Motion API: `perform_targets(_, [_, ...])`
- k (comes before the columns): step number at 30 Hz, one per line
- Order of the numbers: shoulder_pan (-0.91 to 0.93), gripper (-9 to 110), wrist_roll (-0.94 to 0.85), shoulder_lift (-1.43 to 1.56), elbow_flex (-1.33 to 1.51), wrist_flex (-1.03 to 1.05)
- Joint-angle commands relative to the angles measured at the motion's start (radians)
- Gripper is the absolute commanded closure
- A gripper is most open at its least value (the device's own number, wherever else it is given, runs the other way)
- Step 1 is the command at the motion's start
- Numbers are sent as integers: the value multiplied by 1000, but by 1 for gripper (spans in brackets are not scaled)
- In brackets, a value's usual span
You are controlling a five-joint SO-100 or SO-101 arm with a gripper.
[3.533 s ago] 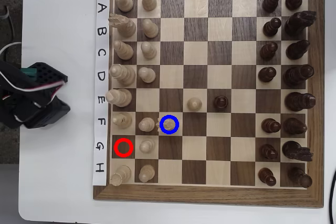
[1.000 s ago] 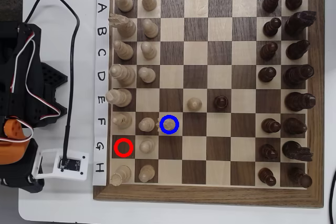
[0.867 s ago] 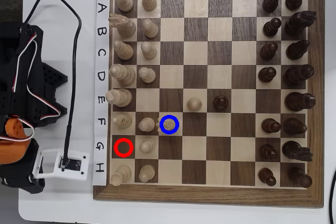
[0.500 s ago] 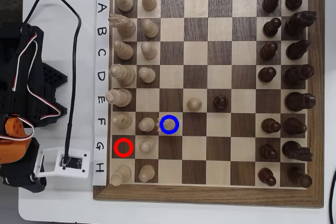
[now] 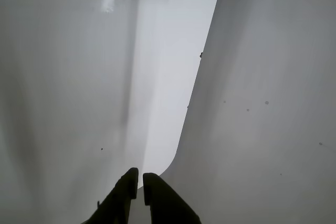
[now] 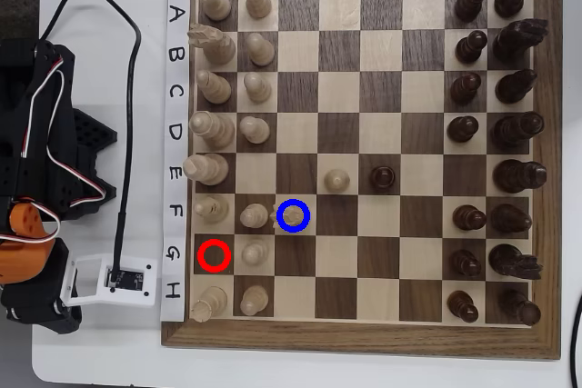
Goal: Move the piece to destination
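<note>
Since the pincer point(image 5: 140, 178) hangs low over the white counter point(image 6: 100, 352) off the chessboard's point(image 6: 364, 341) lettered edge, everything turns on one fact: the piece point(image 6: 285, 215) lies well away from it, to its right in the overhead view, across the paper label strip and two files of pale men. In the wrist view its two dark fingers are nearly pressed together and hold nothing; only a thin slit shows between them.

The knight stands inside the blue ring, on the destination point(image 6: 309, 227), a light square, so the task looks done and the arm parked. The piece is matte, cream, turned wood with a carved head, its base round. A round-headed pawn point(image 6: 255, 216) stands just beside it on the pincer's side. The red-ringed dark square point(image 6: 214, 255), nearer the pincer, is bare. The board is smooth, light and dark veneer.
</note>
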Motion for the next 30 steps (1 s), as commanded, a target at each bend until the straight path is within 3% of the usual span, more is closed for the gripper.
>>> perform_targets(1, [-6,101,-6,64,46,-6])
perform_targets(30, [40,101,43,64,48,-17])
